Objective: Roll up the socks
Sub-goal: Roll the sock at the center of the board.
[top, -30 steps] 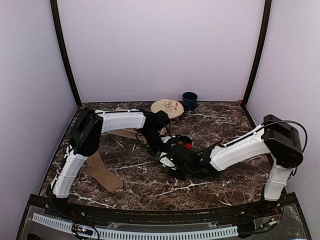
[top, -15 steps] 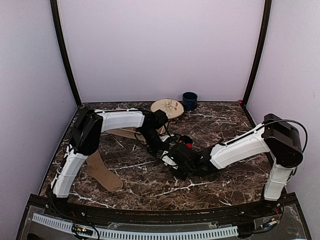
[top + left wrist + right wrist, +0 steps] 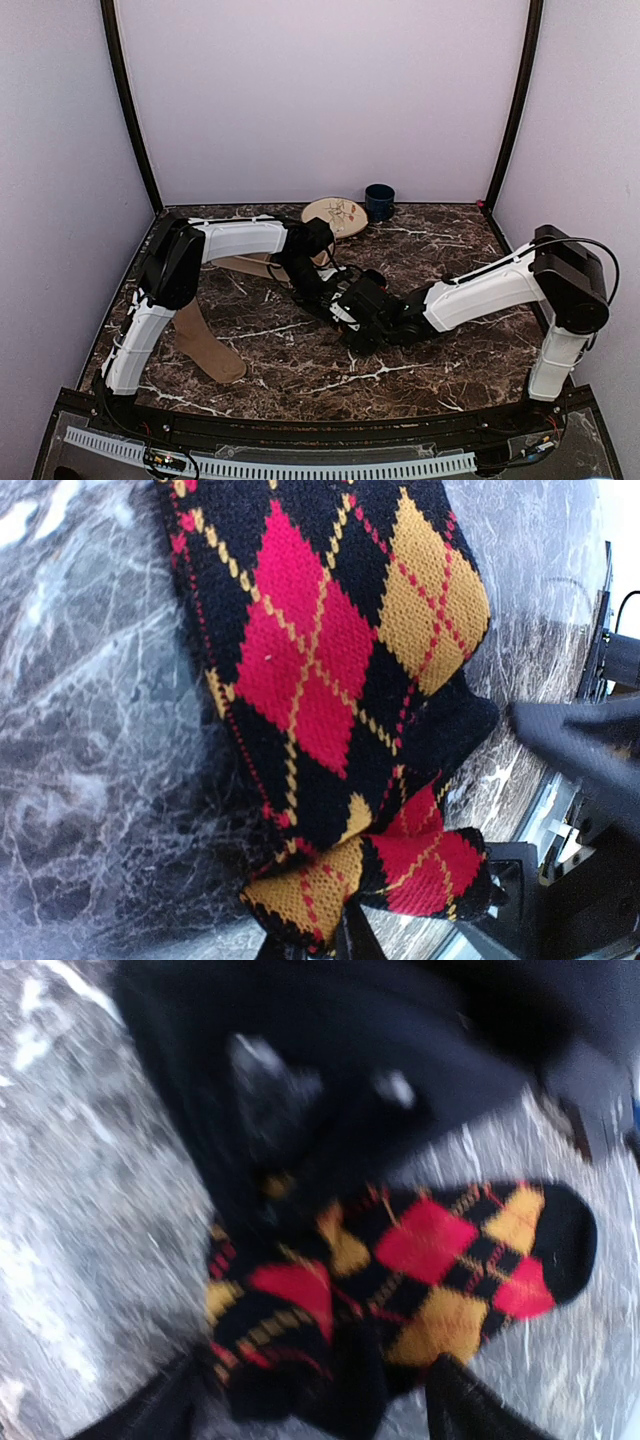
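Note:
A black argyle sock [image 3: 330,670] with red and yellow diamonds lies on the marble table at mid-centre. Its near end is folded over. My left gripper [image 3: 340,942] is shut on the folded cuff edge at the bottom of the left wrist view. In the top view the left gripper [image 3: 317,291] and right gripper [image 3: 356,318] meet over the sock and hide most of it. In the right wrist view, which is blurred, the sock [image 3: 430,1260] lies between my right gripper's spread fingers [image 3: 165,1410]. My right gripper [image 3: 315,1405] is open around the folded end.
A tan sock [image 3: 208,346] lies at the front left, and another tan sock [image 3: 250,266] lies under the left arm. A round wooden plate [image 3: 335,215] and a dark blue cup [image 3: 379,201] stand at the back wall.
My right gripper has shifted a little to the right, closer over the sock. The left gripper has hardly moved.

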`<state>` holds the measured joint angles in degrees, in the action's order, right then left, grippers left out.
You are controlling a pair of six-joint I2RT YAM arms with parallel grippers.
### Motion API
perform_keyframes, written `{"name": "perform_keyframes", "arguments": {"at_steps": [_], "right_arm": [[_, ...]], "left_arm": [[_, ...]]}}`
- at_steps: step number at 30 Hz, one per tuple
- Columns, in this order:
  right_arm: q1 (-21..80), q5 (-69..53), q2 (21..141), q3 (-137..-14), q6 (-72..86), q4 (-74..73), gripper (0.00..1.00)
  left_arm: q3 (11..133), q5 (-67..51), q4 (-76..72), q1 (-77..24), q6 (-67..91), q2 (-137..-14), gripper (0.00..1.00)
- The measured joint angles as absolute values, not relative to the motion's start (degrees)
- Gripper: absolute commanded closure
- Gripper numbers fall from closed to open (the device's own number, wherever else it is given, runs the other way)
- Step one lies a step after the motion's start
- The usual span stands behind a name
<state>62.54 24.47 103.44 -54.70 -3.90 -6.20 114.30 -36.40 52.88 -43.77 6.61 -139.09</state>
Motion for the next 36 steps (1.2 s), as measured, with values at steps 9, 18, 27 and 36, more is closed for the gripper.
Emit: {"name": "perform_keyframes", "arguments": {"at_steps": [9, 18, 27, 36], "right_arm": [[62.57, 23.79, 100.44, -54.11, 0.43, -11.55, 0.01], [62.67, 21.10, 97.97, -54.13, 3.99, -10.72, 0.14], [64.60, 25.56, 102.87, -57.43, 0.43, -10.04, 0.22], [65.01, 34.20, 106.32, -58.48, -3.81, -7.94, 0.20]], "left_arm": [[114.28, -36.29, 53.06, -43.83, 6.55, -139.09, 0.89], [114.28, -36.14, 53.12, -43.88, 6.00, -139.09, 0.89], [114.28, -36.25, 53.56, -43.88, 5.13, -139.09, 0.89], [114.17, -36.51, 53.91, -43.51, 4.25, -139.09, 0.89]]}}
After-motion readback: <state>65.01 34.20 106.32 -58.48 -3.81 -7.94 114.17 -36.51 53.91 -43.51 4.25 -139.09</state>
